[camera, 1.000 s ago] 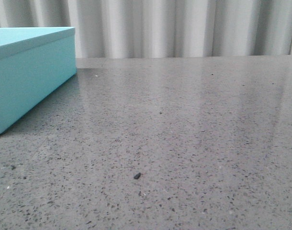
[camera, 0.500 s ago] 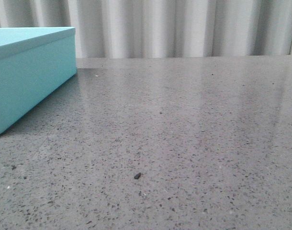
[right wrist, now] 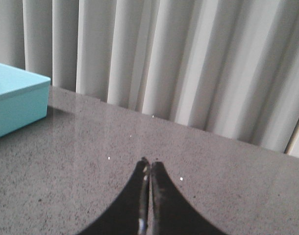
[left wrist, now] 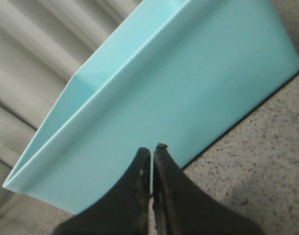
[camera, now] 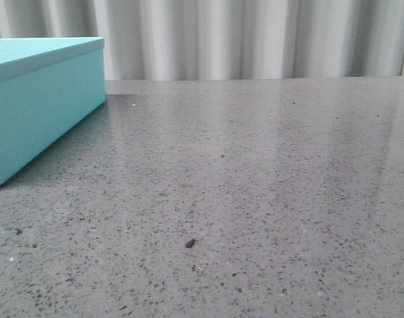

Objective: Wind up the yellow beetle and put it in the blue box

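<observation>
Handling of the yellow beetle stays guesswork — no view shows it — while both black hands, left (left wrist: pixel 151 154) and right (right wrist: pixel 149 169), sit pressed together, empty, near the matte turquoise rectangular box (camera: pixel 36 106) on the speckled grey worktop (camera: pixel 255 199).

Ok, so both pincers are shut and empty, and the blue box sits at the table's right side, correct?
Not quite: the front view shows the blue box at the table's left side. Left pincer and right pincer are indeed shut and empty.

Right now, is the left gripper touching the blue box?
Cannot tell. In the left wrist view the shut left gripper overlaps the blue box side, with no plain gap or contact; the front view doesn't show the gripper.
</observation>
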Motion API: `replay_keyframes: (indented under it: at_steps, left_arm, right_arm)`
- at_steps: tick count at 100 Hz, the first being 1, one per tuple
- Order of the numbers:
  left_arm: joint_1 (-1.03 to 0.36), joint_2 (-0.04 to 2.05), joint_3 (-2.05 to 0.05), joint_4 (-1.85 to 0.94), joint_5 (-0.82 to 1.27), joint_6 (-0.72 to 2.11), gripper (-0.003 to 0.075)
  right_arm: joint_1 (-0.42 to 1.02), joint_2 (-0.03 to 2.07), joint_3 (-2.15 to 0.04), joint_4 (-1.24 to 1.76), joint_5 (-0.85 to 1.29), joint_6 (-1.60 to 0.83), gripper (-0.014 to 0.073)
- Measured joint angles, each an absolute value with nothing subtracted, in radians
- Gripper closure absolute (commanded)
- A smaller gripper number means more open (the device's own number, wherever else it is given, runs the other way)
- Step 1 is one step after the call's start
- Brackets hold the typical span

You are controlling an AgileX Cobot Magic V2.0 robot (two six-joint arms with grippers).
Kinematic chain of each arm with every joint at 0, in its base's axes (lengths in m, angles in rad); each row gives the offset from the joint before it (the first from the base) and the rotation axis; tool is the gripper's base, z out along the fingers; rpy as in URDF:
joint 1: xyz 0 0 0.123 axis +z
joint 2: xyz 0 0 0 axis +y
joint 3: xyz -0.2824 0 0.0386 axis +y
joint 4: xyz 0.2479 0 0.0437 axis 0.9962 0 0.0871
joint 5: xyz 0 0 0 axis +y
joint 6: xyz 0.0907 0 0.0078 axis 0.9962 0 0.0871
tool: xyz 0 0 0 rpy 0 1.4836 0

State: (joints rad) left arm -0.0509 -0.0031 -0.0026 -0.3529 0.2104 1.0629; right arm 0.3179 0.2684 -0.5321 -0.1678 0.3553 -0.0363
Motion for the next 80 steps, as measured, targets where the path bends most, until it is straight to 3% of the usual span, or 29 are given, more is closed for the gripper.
replay_keyframes:
  at_steps: [80]
  left_arm:
    - [-0.051, -0.003, -0.003, -0.343, 0.231, 1.063, 0.0741]
  right_arm:
    - [0.318, 0.268, -0.43, -0.192, 0.189, -0.036, 0.0635]
